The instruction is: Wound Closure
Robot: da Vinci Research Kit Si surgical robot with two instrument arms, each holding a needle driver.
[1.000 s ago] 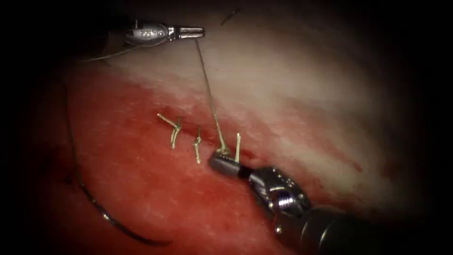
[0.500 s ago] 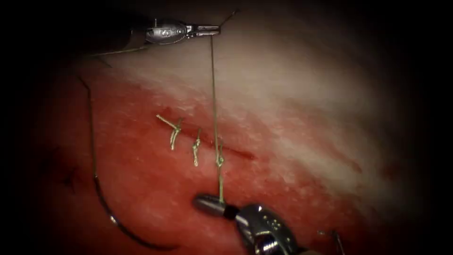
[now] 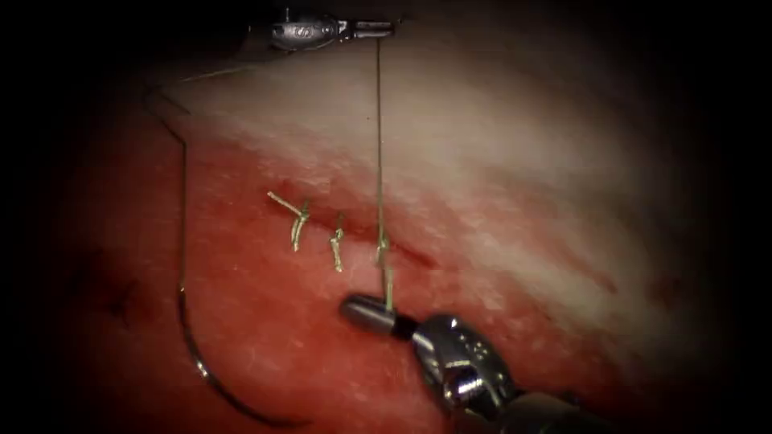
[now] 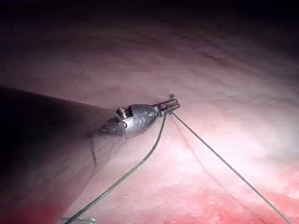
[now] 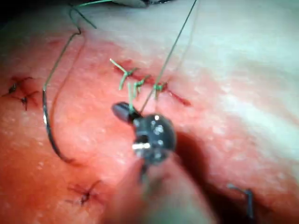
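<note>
My left tool [image 3: 378,30] sits at the far edge of the tissue, shut on the thread [image 3: 379,145]. The thread runs straight and taut down to a knot [image 3: 381,245] on the cut [image 3: 414,259]. Just below the knot, on the near side, my right tool [image 3: 363,309] is shut on the short thread end. The curved needle [image 3: 211,379] lies free on the tissue left of the cut, held by neither tool, with thread trailing up to the left tool [image 4: 170,105]. The right wrist view shows the right tool [image 5: 122,111], the knot [image 5: 159,87] and the needle [image 5: 49,135].
Two finished stitches [image 3: 297,225] [image 3: 336,247] cross the cut left of the knot. Red fluid [image 3: 265,321] covers the near tissue. Dark old stitch marks [image 5: 21,91] [image 5: 84,193] and a loose thread piece [image 5: 246,196] lie nearby.
The left tool moved up and right while the right tool drew down from the cut, then came back a little. The thread went straight and taut. The needle slid rightward.
</note>
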